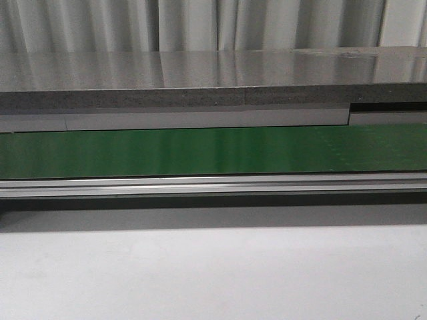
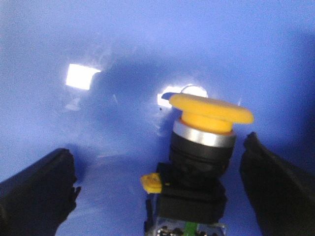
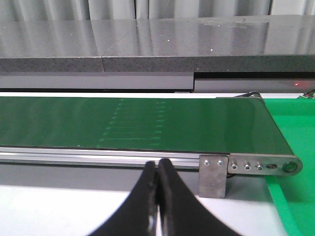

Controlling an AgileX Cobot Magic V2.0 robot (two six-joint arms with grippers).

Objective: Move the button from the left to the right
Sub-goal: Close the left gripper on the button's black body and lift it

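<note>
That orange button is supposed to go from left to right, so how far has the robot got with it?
Early days. Nothing looks moved yet. In hand: the left gripper is open, with the button between its fingers over a blue surface, not clamped. The right gripper is shut and empty, facing the green conveyor belt. Left: gripping, lifting, carrying it right. The front view shows no button or arm.

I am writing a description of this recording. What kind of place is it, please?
Probably an industrial or factory-style workcell, not a home. A green conveyor belt on an aluminium frame crosses the table, and an industrial push-button switch with a yellow-orange cap sits between the left gripper's open fingers, against a blue surface.
</note>
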